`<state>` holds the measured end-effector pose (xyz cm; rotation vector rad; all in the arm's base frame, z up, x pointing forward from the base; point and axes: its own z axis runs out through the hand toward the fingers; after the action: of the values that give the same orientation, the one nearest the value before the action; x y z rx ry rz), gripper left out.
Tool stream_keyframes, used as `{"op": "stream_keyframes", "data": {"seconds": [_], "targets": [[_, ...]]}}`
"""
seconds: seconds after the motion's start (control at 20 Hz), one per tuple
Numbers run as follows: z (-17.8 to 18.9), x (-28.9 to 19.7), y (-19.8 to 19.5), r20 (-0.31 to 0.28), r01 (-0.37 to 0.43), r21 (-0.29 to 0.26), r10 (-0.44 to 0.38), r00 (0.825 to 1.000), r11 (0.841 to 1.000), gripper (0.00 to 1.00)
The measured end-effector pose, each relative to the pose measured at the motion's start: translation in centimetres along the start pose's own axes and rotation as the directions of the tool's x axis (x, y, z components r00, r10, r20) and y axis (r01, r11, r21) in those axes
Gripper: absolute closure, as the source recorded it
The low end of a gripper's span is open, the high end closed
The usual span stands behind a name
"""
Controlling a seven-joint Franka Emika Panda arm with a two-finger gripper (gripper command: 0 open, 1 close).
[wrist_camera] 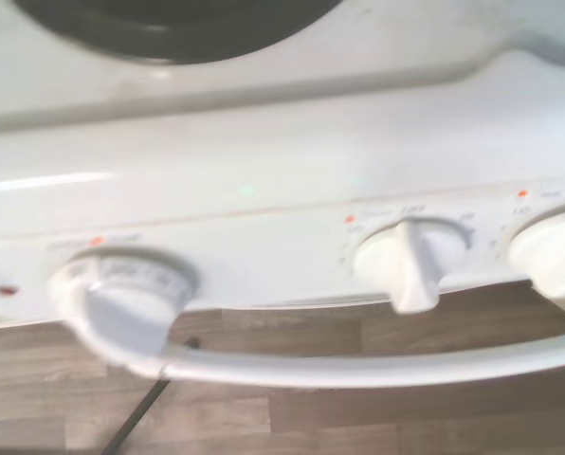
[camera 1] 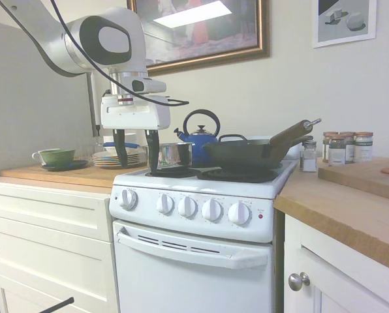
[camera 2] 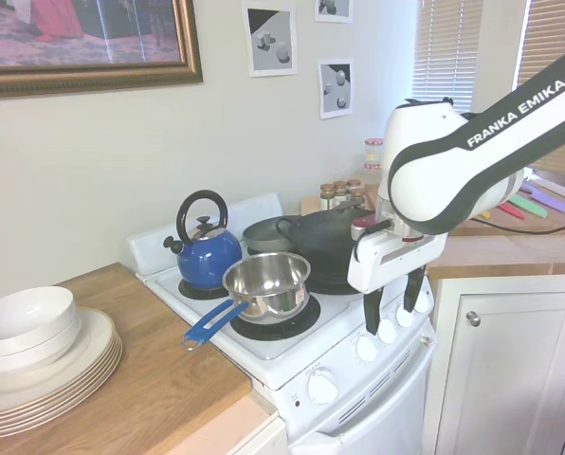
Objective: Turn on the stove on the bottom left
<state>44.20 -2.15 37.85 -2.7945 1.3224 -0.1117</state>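
The white stove (camera 1: 201,261) stands in the middle, with five round white knobs (camera 1: 187,207) along its front panel and a small red light (camera 1: 260,216) at the right end. My gripper (camera 1: 138,168) hangs open just above the stove's front left corner, over the leftmost knob (camera 1: 128,199), holding nothing. In the second exterior view the gripper (camera 2: 391,322) has its dark fingers (camera 2: 372,313) in front of the knob row (camera 2: 367,348). The wrist view looks down on blurred knobs (wrist_camera: 410,261) and the oven-door handle (wrist_camera: 358,365).
A steel saucepan (camera 2: 268,284) with a blue handle sits on the front burner near the gripper. Behind it are a blue kettle (camera 2: 205,251) and a dark wok (camera 1: 247,153). Stacked plates (camera 1: 116,158) and a green cup (camera 1: 54,155) stand on the left counter, spice jars (camera 1: 344,147) on the right.
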Motion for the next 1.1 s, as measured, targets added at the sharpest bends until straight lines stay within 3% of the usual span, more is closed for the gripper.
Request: {"op": "stream_keyframes", "data": {"seconds": [0.7, 0.75, 1.1], "targets": [[4.3, 3.9, 0.9, 0.032, -0.069, -0.03, 0.07, 0.997, 0.997, 0.0], [4.4, 4.0, 0.8, 0.031, -0.069, -0.031, 0.07, 0.997, 0.997, 1.0], [4.7, 4.3, 0.6, 0.01, -0.063, -0.037, 0.063, 0.998, 0.997, 1.0]]}}
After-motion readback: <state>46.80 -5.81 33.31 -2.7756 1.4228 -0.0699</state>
